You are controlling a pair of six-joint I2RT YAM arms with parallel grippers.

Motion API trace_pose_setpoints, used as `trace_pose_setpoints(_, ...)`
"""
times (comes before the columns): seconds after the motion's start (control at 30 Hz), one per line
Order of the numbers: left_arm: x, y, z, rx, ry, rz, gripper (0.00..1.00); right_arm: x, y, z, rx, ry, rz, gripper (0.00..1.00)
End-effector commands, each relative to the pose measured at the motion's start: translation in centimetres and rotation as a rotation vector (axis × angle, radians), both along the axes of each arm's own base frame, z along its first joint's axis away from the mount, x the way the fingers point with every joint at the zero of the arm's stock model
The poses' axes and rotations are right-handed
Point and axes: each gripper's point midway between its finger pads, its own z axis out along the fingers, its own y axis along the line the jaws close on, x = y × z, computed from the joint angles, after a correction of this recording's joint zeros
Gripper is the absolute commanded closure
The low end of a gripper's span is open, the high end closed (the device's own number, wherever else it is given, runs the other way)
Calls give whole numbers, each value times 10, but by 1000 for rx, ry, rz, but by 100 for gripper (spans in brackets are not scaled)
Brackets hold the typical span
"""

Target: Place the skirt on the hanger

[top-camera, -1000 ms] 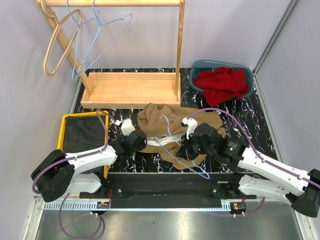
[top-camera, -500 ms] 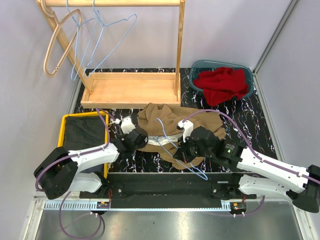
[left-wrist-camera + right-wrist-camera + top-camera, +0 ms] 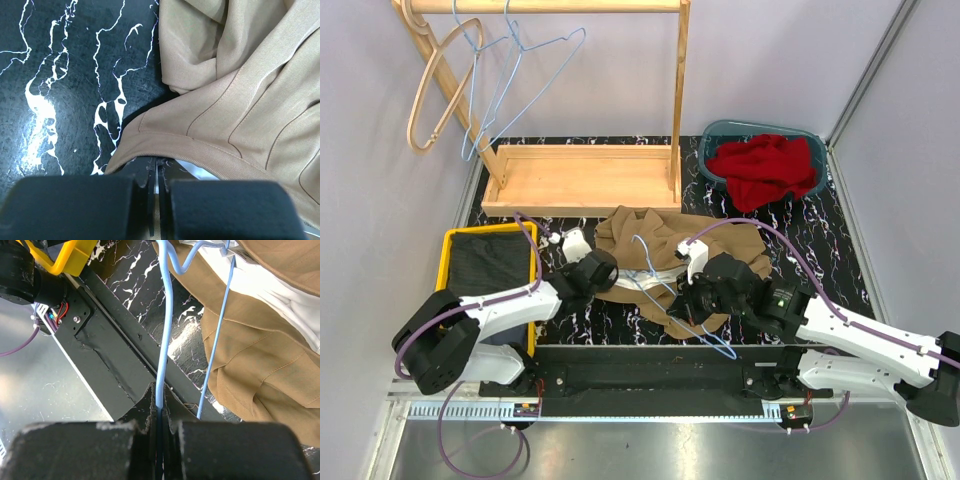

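Left tool (image 3: 153, 171): clenching on the waistband edge of the skirt (image 3: 240, 115).
Right tool (image 3: 159, 402): gripping the blue wire hanger (image 3: 160, 375).
Skirt: lying crumpled on the bench (image 3: 60, 60) between both arms, with the hanger resting across it.

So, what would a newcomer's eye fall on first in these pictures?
The tan skirt crumpled in the middle of the black table, with a blue wire hanger lying across it. The left gripper is shut on the skirt's edge and the right gripper on the hanger's wire. The red cloth in the teal tub at the far right also stands out.
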Motion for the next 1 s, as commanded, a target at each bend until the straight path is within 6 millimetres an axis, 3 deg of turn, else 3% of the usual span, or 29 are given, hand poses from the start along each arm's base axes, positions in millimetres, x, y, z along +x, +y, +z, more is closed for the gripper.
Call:
trace_pose_setpoints(0.0, 15, -7, 29, -40, -76, 11, 100, 7, 7, 35, 83, -79, -5, 100)
trace_pose_setpoints(0.13, 9, -9, 43, -85, -93, -26, 100, 6, 9, 36, 82, -82, 11, 100)
trace_pose_setpoints(0.43, 3, -7, 59, -229, -109, -35, 100, -13, 11, 60, 164, -104, 125, 100)
trace_pose_setpoints(0.67, 1, -6, 56, -369, -96, -29, 100, -29, 15, 81, 246, -117, 222, 100)
trace_pose_setpoints(0.83, 2, -4, 51, -473, -101, -19, 100, -29, 20, 72, 230, -99, 235, 100)
trace_pose_setpoints(0.97, 2, -5, 53, -506, -95, -30, 100, -13, 19, 63, 187, -131, 161, 100)
